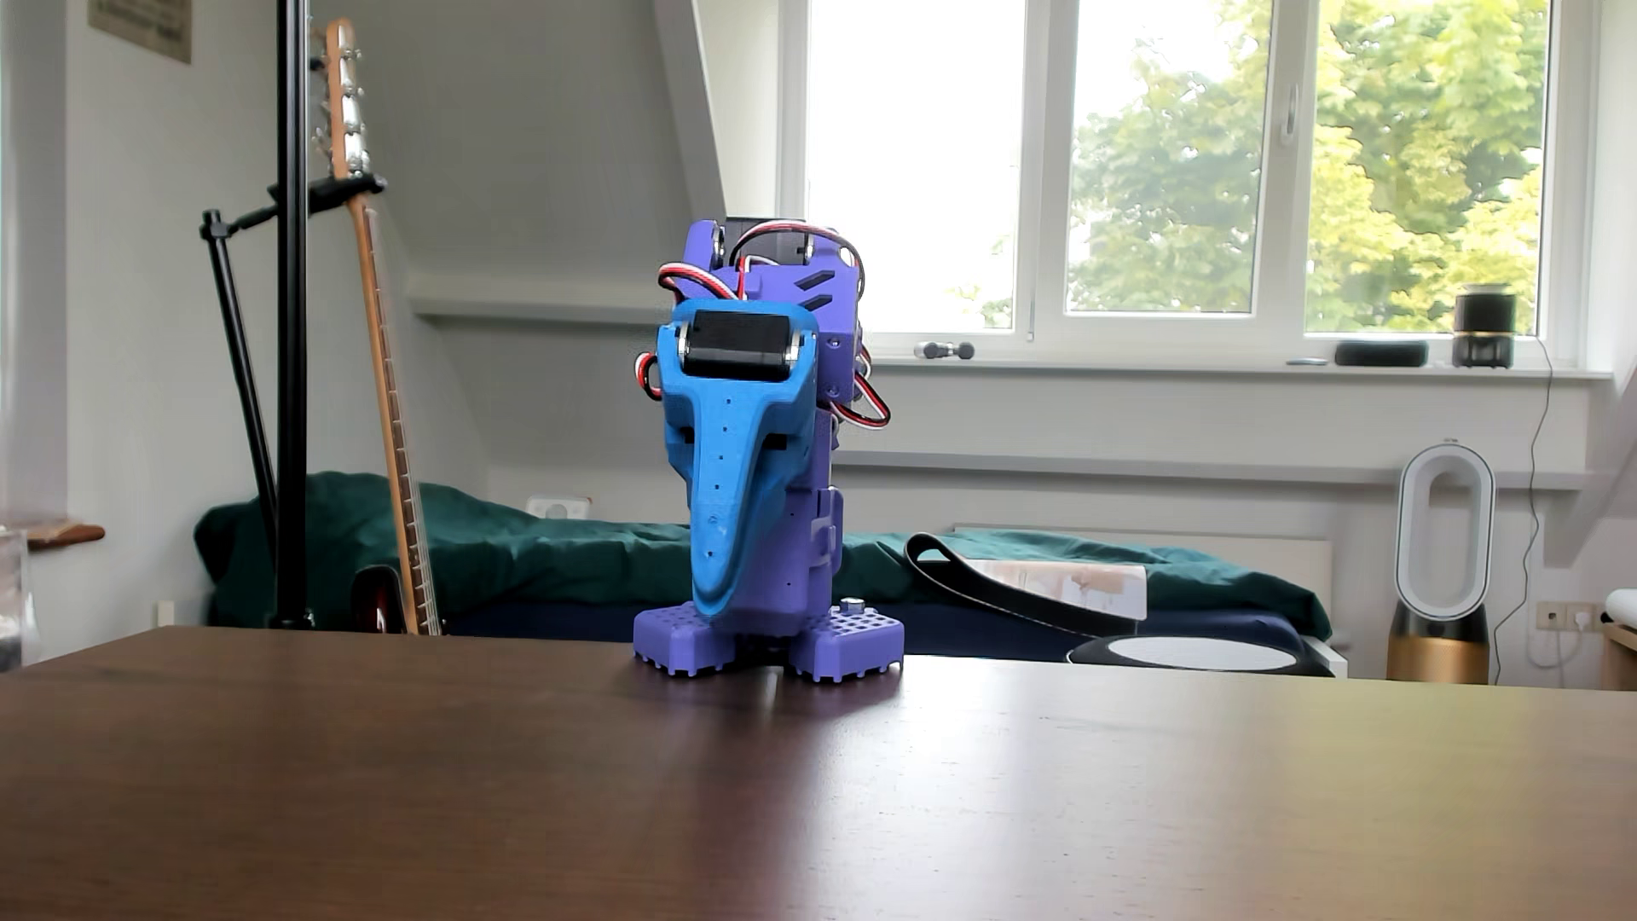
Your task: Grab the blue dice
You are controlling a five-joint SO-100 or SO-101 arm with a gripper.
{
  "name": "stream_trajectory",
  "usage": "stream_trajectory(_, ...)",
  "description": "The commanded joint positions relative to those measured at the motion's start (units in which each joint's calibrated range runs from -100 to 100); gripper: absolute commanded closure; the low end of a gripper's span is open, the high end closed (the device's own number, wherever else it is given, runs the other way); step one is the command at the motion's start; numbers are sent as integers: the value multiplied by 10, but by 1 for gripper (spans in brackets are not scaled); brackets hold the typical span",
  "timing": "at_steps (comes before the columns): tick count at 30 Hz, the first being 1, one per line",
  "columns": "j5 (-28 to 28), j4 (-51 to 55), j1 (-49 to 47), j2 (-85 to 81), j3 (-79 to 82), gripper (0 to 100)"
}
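My arm (779, 425) sits folded up over its purple base (769, 645) at the far side of the dark wooden surface (797, 797), and my tool (722, 593) hangs straight down in front of the base, its tip just above the base plate. The bright blue jaw faces the camera and lies flat against the blue jaw behind it, so the two appear pressed together with nothing between them, though from this head-on angle the seam is hard to see. I cannot find the blue dice anywhere in this view; the stretch of surface in front of me shows only reflections from the window (1152, 159). Behind me stands a guitar (381, 372) beside a black stand (290, 310) on the left, a bed with a green cover (496, 540) runs across the back, and a white bladeless fan (1442, 549) stands on the right under the sill.
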Motion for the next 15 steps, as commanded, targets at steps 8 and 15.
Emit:
stream_trajectory(8, 1, 107, 17, -9, -40, 97)
stream_trajectory(15, 1, 129, 30, -10, -41, 97)
